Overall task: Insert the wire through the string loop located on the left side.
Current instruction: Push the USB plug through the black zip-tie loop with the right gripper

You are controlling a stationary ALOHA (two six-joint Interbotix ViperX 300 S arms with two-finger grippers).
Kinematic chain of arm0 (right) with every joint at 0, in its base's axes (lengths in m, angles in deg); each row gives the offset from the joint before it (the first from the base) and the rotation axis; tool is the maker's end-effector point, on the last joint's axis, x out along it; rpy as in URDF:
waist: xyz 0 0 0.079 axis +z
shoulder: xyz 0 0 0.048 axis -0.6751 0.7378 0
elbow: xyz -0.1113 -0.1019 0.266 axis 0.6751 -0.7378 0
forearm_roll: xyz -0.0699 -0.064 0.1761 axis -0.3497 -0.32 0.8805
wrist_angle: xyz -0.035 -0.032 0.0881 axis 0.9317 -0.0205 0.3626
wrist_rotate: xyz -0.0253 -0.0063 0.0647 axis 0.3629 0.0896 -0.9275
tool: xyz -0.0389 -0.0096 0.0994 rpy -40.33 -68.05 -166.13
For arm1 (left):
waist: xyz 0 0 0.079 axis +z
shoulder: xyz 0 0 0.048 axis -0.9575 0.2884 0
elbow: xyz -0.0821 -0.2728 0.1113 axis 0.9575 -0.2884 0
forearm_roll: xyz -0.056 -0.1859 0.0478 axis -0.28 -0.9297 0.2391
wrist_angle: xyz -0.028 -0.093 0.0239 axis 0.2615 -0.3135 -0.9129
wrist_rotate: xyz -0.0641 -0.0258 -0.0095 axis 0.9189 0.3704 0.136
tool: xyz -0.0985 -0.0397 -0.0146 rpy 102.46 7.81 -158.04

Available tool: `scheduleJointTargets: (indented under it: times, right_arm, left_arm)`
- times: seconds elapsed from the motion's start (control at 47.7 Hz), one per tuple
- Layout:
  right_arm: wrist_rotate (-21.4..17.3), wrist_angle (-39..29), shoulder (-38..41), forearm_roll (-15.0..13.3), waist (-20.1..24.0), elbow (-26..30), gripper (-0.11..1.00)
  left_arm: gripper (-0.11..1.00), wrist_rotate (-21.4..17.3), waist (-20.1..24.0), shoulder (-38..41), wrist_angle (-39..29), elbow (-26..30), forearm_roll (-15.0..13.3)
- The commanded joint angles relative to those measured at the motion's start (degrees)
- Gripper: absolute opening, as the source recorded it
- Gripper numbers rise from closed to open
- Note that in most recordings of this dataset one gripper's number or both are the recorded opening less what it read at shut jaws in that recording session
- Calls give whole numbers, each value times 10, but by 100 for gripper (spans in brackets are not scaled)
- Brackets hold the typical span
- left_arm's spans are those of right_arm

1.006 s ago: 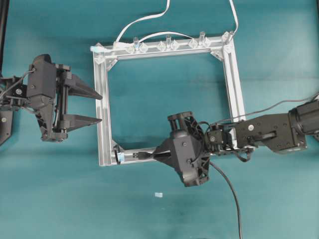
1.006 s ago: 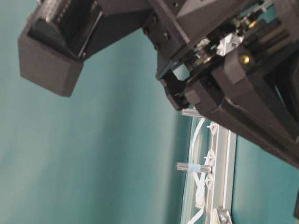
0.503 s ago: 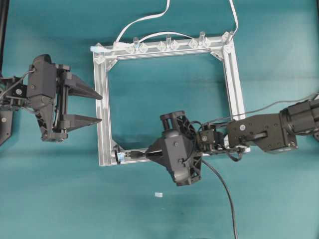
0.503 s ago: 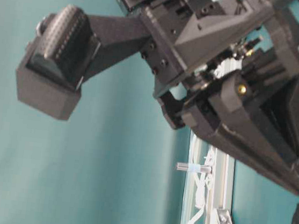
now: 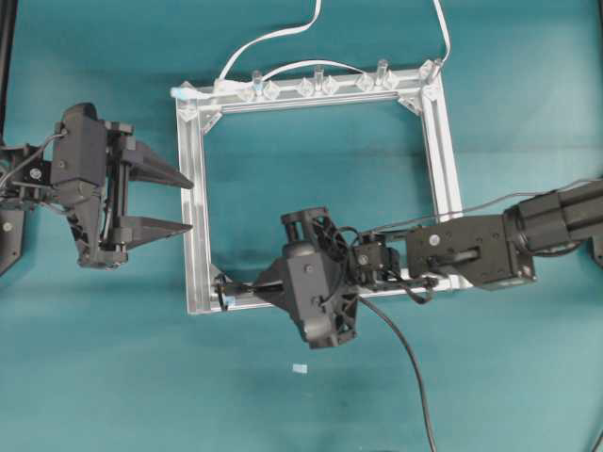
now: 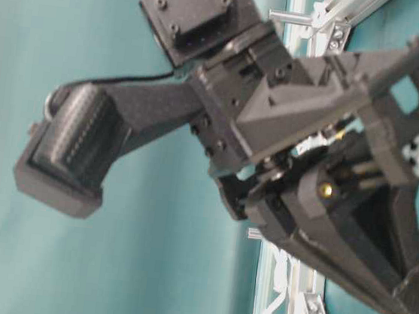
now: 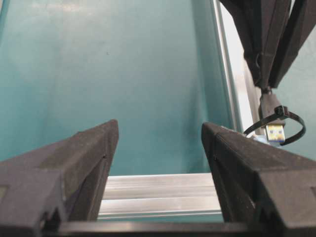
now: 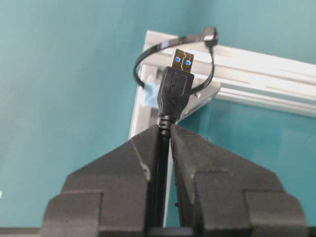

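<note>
Lately, right gripper [image 8: 165, 136], clamped on wire [image 8: 175, 89], had advanced along the frame's [image 5: 320, 94] near rail; plug tip entering loop [image 8: 148, 57] at near-left corner. Threading barely begun. Left gripper [image 5: 174, 202] open, idle.

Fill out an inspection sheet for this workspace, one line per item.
Surface: teal table, silver frame lying flat on it.
Job's things: wire plug tip at the string loop; whether it is through, cannot tell.
Clutter: small pale scrap below the frame.
Grippers: right gripper shut on the wire; left gripper open, empty, beside the frame's left rail.
Cables: white cable clipped along the top rail; the wire trails off the bottom edge.
Surroundings: nothing seen.
</note>
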Motion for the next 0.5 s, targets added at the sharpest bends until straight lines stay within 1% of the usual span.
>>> scheduleJointTargets:
  times: [0.0,0.21,0.482]
  right_arm:
    - [1,0,-6,-6,0,23,10]
    - [1,-16,11,-14,0,47,10]
    - [1,-17,25,-14,-3,69,10]
  left_arm:
    - [69,-2,-2,-4,3,6,2]
    - [69,-2,-3,-4,2,6,2]
    - [69,-2,-2,-4,3,6,2]
